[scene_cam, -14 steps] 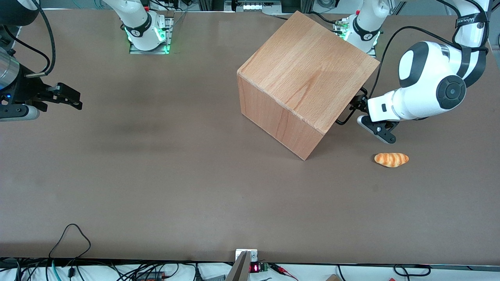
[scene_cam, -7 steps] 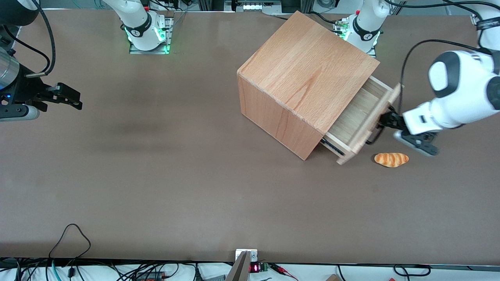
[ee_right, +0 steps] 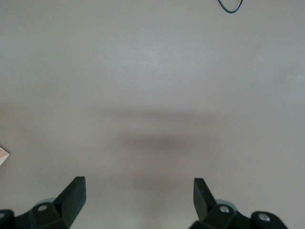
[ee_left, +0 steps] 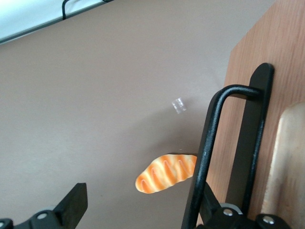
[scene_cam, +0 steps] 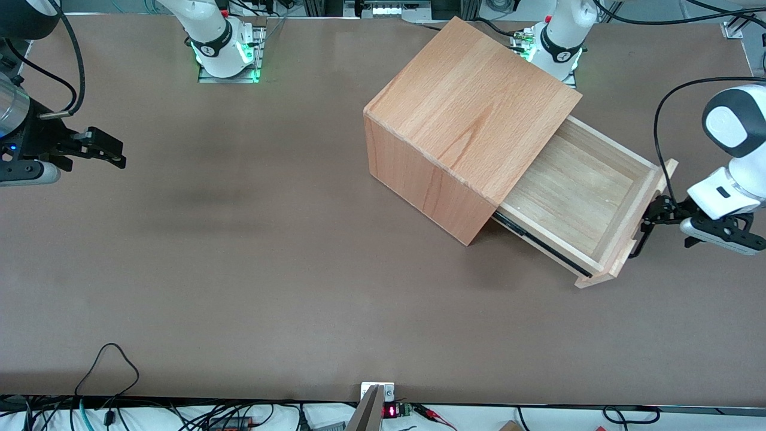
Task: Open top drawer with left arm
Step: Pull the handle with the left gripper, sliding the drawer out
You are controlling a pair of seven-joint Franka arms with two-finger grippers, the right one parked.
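The top drawer [scene_cam: 574,194] stands pulled far out of the wooden cube casing [scene_cam: 473,102], its light-wood tray showing empty. Its pale front [ee_left: 267,38] carries a black bar handle [scene_cam: 641,239], which also shows close up in the left wrist view [ee_left: 209,143]. The left arm [scene_cam: 727,155] reaches in from the working arm's end of the table. Its black gripper [scene_cam: 653,216] is at the handle, also seen in the left wrist view [ee_left: 140,212]. The fingers are spread wide; one finger [ee_left: 212,210] sits against the bar, the other finger [ee_left: 71,205] is well clear of it.
A small orange bread roll [ee_left: 164,174] lies on the brown table beside the drawer front; the front view hides it under the drawer. A tiny clear piece [ee_left: 178,105] lies on the table nearby. Arm bases [scene_cam: 556,42] stand at the table's back edge.
The drawer went from closed to pulled far out of the casing. The left arm and gripper moved away from the casing with the handle. The bread roll is now covered in the front view.
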